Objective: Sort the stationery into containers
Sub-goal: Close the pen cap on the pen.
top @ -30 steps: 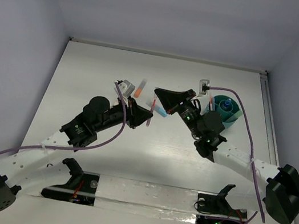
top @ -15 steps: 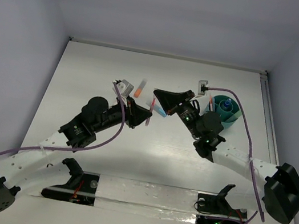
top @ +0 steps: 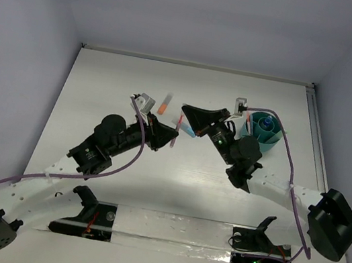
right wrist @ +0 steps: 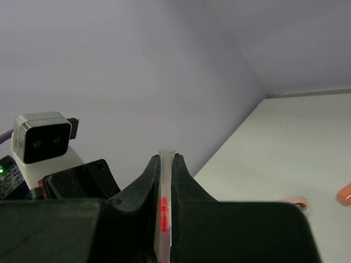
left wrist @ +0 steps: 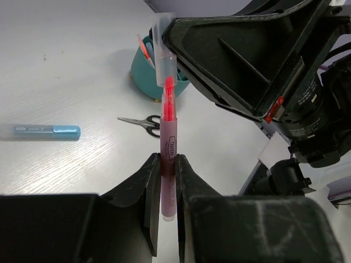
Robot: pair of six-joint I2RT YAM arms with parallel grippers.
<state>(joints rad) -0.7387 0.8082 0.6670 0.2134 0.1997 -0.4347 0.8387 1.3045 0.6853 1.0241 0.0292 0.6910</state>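
The left arm [top: 102, 146] reaches from its base at the near left edge up toward the middle of the tabletop [top: 101, 91], and the right arm [top: 269, 185] comes in from the near right to meet it. The left gripper [left wrist: 166, 160] has its jaws clamped on the barrel of a pink pen [left wrist: 168, 181], which stands between them with its red tip pointing away from the wrist. In the top view the left gripper [top: 170, 133] sits mid-table with the pink pen [top: 174, 139] at its tip, lifted off the surface.

Just beyond, the right gripper [right wrist: 166, 160] faces it, jaws pressed together on a clear cap [right wrist: 166, 189]. A red glow shows inside the cap between the fingers. In the left wrist view the clear cap [left wrist: 164, 55] hangs straight over the pen, and the red tip reaches up into its open lower end. How far the tip has gone in cannot be told. The right wrist view also takes in the left arm's wrist camera [right wrist: 41, 137].

On the tabletop under the two grippers lie a blue highlighter [left wrist: 46, 130] and, farther along, black-handled scissors [left wrist: 143, 123], which are well apart from each other. From above, the blue highlighter [top: 190, 133] shows just below the right gripper [top: 186, 113].

Farther back, an orange marker [top: 164, 105] lies to the left of the grippers. To their right stands the teal cup [top: 270, 147], upright, with a blue-capped pen [top: 266, 125] and reddish pens [left wrist: 143, 46] standing in it.
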